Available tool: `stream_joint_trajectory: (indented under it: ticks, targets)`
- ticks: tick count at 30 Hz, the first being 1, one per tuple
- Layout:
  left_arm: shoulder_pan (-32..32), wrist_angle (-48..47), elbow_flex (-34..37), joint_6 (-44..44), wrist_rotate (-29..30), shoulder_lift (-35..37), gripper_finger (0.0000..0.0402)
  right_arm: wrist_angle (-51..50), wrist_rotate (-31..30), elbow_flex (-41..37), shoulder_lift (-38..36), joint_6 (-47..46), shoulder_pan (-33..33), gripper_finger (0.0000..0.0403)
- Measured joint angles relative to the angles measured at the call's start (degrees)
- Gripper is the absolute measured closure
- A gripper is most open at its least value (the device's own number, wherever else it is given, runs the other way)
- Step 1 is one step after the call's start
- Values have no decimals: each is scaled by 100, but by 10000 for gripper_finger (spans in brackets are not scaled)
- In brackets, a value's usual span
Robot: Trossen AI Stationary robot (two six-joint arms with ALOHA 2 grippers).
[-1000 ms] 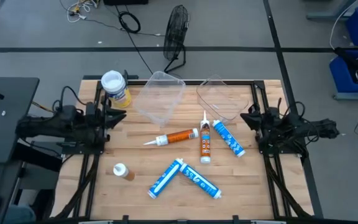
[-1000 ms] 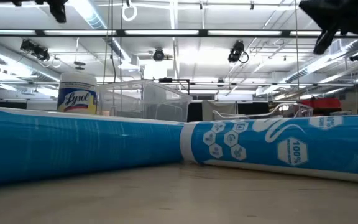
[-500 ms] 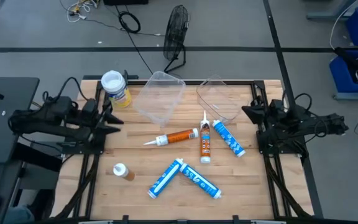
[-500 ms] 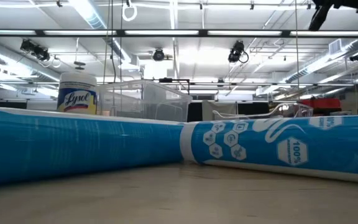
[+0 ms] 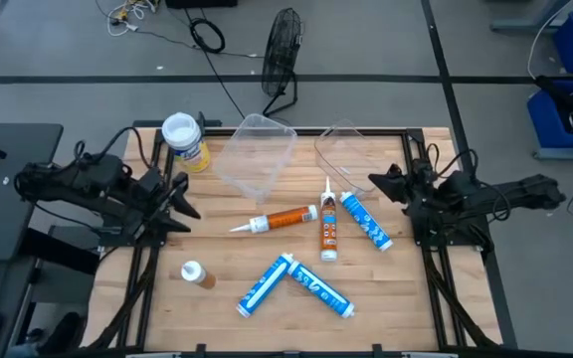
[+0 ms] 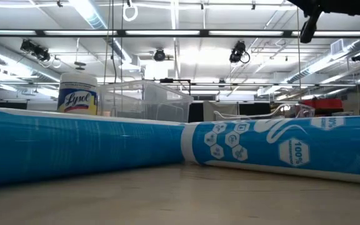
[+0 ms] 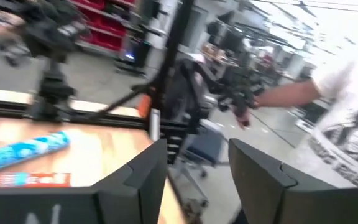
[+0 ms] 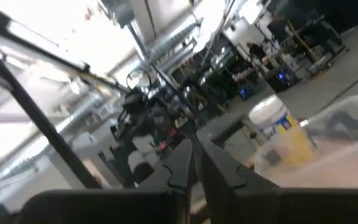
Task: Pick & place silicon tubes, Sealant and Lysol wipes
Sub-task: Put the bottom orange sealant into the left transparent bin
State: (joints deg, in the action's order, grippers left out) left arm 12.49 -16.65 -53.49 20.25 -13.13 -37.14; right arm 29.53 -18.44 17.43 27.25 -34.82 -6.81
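At the table's left edge you have the left gripper (image 5: 180, 195), raised clear of the wood with its fingers (image 7: 143, 177) spread apart and nothing between them. Opposite, at the right edge, your right gripper (image 5: 379, 182) points inward toward the tubes, its fingers (image 8: 182, 163) pressed together and empty. Your Lysol wipes (image 5: 184, 141) stand upright at the far left corner of the table, just beside the clear bin (image 5: 257, 152), with a second clear bin (image 5: 351, 154) to its right. Near the middle, the orange tube (image 5: 275, 220) lies flat, with the upright-lying orange tube (image 5: 328, 228) and a blue-white tube (image 5: 366, 221) beside it. Two more blue tubes (image 5: 296, 283) meet in a V closer to the near edge. A small white-capped bottle (image 5: 196, 273) stands at the near left.
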Motion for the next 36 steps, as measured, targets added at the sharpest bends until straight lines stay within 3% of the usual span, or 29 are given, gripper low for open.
stream_joint_trajectory:
  ticks: [4, 10, 17, 26, 36]
  targets:
    - [9, -555, -283, -302, -656, -224, 195, 794, -63, 7, 372, 136, 2, 341]
    - [63, -2640, -644, -1066, -959, -467, 169, 956, -196, 7, 793, -5, -4, 321]
    - [226, -2708, -671, -890, -1698, -444, 165, 1082, -259, 7, 1333, -381, -4, 318]
    - [918, -2851, -671, -1401, -1438, -680, 165, 1125, -316, 386, 1881, -56, -4, 318]
    - [992, -3004, -667, -1991, -810, -1146, 165, 1118, -216, 575, 2038, 96, -4, 318]
